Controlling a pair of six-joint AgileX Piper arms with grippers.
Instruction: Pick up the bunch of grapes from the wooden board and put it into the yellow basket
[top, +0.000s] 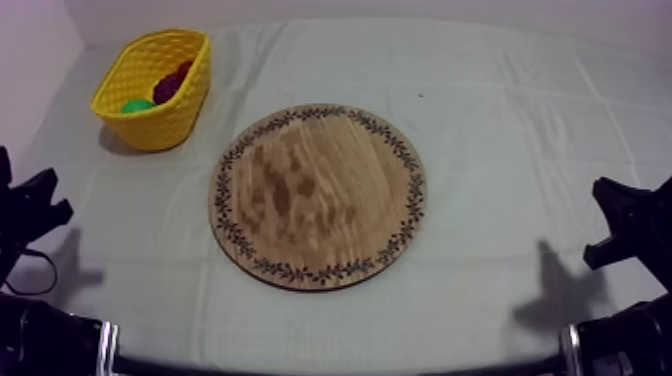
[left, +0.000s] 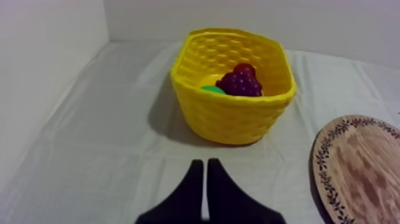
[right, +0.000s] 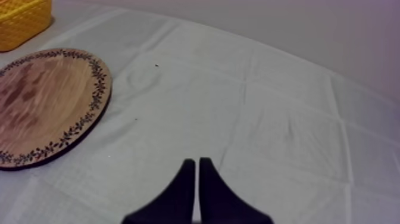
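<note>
Fingers of the left gripper (left: 204, 162) and right gripper (right: 194, 161) are pressed together, empty; the bunch of grapes (left: 241, 82) is seen well apart from them, inside the yellow basket (left: 232, 122), far left.

The basket (left: 232, 122) looks plastic, board (top: 318, 198) wooden (cloth (top: 520, 130) matt).

Soft, dim overhead light with a faint violet cast leaves the cloth (top: 500, 130) evenly pale. The yellow basket (top: 160, 95) throws a blurred shadow toward its 7 o'clock. In the top view the left gripper (top: 40, 205) and right gripper (top: 615, 225) drop faint grey shadows toward 4 and 8 o'clock, and the wooden board (top: 318, 195) carries a dull sheen.
</note>
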